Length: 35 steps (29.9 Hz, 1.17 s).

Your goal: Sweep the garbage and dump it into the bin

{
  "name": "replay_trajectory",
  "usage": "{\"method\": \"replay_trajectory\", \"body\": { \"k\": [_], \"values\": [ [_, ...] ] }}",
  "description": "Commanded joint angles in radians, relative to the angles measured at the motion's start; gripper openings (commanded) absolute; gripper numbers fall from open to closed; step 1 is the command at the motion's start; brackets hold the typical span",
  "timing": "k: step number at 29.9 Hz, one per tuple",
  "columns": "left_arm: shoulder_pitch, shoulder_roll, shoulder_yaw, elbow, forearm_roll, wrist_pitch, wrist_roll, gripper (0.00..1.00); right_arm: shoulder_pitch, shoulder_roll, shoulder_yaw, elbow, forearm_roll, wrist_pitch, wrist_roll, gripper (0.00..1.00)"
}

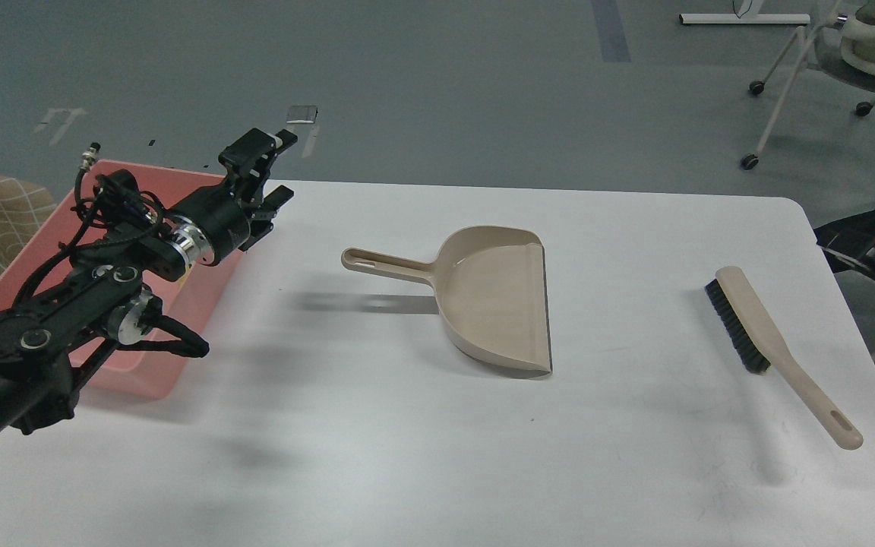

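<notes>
On the white counter (377, 456): beige dustpan (494, 304) sits mid-counter, flat, handle pointing left, open mouth facing right. Pan interior looks bare. Brush (768, 342) lies well apart to its right, near the right edge, black bristles facing left, handle running toward the near-right corner. Dustpan and brush don't touch.

Pink bin (4, 292) is at the far-left corner of the counter, long side running away from the camera. Left arm crosses over it and blocks most of the inside, so can't tell what's in it. No sponge piece or beige strip visible anywhere on the counter or in the pan.

Left hand (266, 171) is raised over the bin's far-right corner, at the counter's back edge, pointing up and right. Two fingers are distinguishable with a gap between them, one high and one lower; spread apart, nothing between them. Not touching bin, dustpan or counter as far as visible.

Right arm: only a dark chunk shows at the right edge of the frame, beside the counter. Its hand is partly visible.

Beyond the counter: grey floor, chair (855, 53) with castors at top right.
</notes>
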Motion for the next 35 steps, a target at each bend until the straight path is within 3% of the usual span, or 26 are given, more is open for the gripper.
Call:
{"method": "replay_trajectory", "body": {
  "k": [1, 4, 8, 12, 17, 23, 35],
  "values": [
    [-0.03, 0.028, -0.013, 0.0, -0.068, -0.004, -0.005, 0.98, 0.087, 0.058, 0.025, -0.006, 0.001, 0.0, -0.002, 1.0],
    [-0.03, 0.03, -0.084, 0.0, -0.122, -0.007, -0.005, 0.98, 0.161, 0.124, 0.039, -0.045, 0.032, -0.019, 0.006, 1.0],
    [-0.022, 0.018, -0.186, 0.002, -0.154, -0.03, -0.005, 0.98, 0.237, 0.244, 0.04, -0.13, 0.148, -0.143, 0.009, 1.0],
    [-0.008, 0.01, -0.248, 0.008, -0.217, -0.045, -0.005, 0.98, 0.261, 0.261, 0.04, -0.177, 0.303, -0.22, 0.011, 1.0],
    [0.022, 0.004, -0.273, 0.043, -0.336, -0.047, -0.005, 0.98, 0.262, 0.271, 0.04, -0.238, 0.545, -0.235, 0.012, 1.0],
    [0.082, 0.001, -0.343, 0.126, -0.428, -0.069, -0.003, 0.98, 0.25, 0.294, 0.088, -0.263, 0.681, -0.257, 0.012, 1.0],
    [0.137, -0.002, -0.388, 0.126, -0.452, -0.108, -0.005, 0.98, 0.25, 0.364, 0.143, -0.303, 0.867, -0.249, 0.014, 1.0]
  ]
}}
